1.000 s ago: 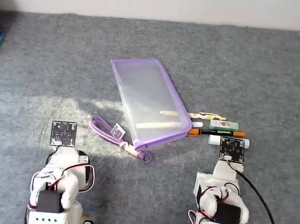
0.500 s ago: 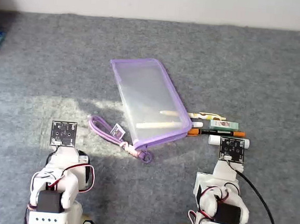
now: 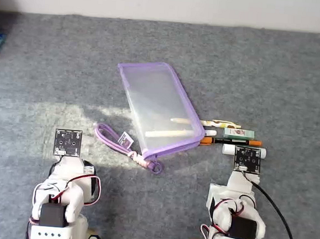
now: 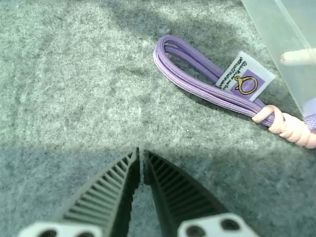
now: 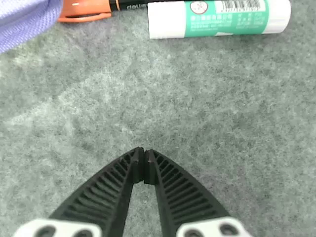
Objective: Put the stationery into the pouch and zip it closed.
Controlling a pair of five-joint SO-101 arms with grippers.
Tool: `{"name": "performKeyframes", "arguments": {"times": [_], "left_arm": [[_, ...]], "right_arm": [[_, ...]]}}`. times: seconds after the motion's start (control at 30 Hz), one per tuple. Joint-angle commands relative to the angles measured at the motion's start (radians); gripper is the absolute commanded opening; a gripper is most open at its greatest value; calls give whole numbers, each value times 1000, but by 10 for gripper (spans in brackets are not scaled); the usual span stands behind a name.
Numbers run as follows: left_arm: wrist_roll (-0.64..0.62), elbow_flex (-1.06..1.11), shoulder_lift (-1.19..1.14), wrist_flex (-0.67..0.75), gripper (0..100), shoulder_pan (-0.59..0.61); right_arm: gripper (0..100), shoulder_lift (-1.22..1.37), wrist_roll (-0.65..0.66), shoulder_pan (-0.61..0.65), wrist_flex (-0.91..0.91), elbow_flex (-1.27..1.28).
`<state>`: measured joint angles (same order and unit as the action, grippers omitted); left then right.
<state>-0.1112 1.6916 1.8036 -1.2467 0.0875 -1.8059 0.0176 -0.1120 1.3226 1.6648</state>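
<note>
Left end effector [image 4: 141,162] jaws together, near pouch strap [image 4: 197,80].

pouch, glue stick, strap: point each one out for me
pouch [image 3: 155,105], high view, middle of its clear face
glue stick [image 5: 217,19], right wrist view, green label at mid-body
strap [image 4: 197,79], left wrist view, middle of the purple cords

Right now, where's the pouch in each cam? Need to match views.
High view: pouch lies slanted mid-table, strap at its near corner.
Left wrist view: pouch's clear corner, just past the strap.
Right wrist view: pouch's purple edge, next to the orange marker cap.
Shared landmark: the grey felt under everything.
</note>
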Motion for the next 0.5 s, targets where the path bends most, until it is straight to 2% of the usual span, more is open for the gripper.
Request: {"name": "performKeyframes", "arguments": {"times": [0.0, 0.13, 0.17, 0.3, 0.4, 0.47], "left_arm": [[-11, -8, 9, -3, 14, -3], [-11, -8, 9, -3, 14, -3], [-11, -8, 9, -3, 14, -3], [-11, -8, 9, -3, 14, -3], [-11, -8, 9, -3, 14, -3], [-11, -8, 9, -3, 14, -3]], "right_arm": [[9, -4, 6, -13, -18, 17], [9, -8, 173, 2, -51, 6], [9, -8, 181, 2, -82, -9], [8, -1, 100, 18, -147, -152], [8, 25, 86, 150, -110, -253], [8, 88, 21, 228, -91, -308]]}}
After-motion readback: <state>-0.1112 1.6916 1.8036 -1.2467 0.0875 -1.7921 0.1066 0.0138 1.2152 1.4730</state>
